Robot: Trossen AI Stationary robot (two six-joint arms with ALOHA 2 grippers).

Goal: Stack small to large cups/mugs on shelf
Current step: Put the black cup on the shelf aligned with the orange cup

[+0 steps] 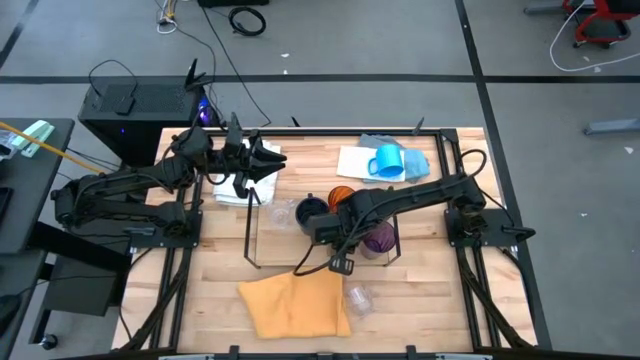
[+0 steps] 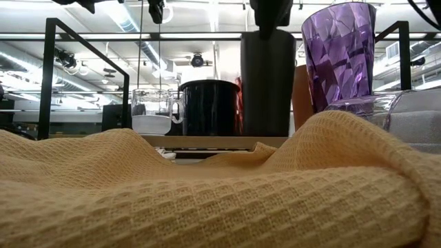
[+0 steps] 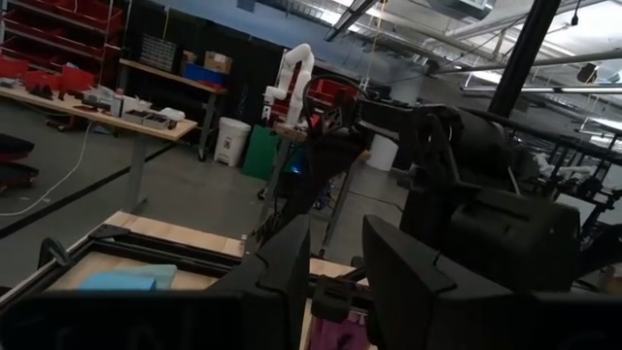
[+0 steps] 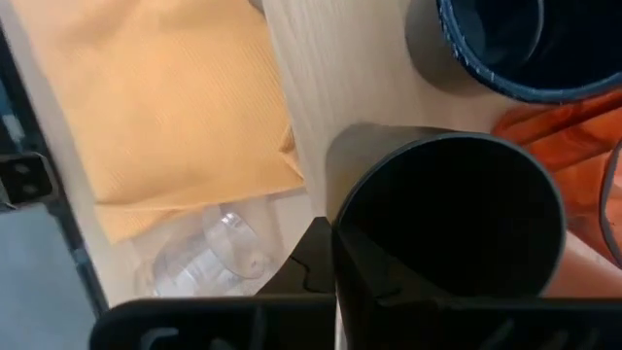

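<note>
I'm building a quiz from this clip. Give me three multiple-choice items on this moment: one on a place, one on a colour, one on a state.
1. Where is the bright blue mug?
A. on pale cloths at the table's far side
B. on the yellow cloth
C. on the floor

2. What colour is the faceted tumbler?
A. green
B. purple
C. red

3. What is the right end effector doing?
A. hanging open
B. shut on the black cup
C. holding a cloth

Answers: 1 A, the high view shows it there; 2 B, the low view; 3 B, a finger clamps its rim.

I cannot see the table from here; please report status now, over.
Right gripper shut on tall black cup, on the wire-framed wooden shelf. Left gripper raised over white cloth, holding nothing. Dark navy mug close beside.
</note>
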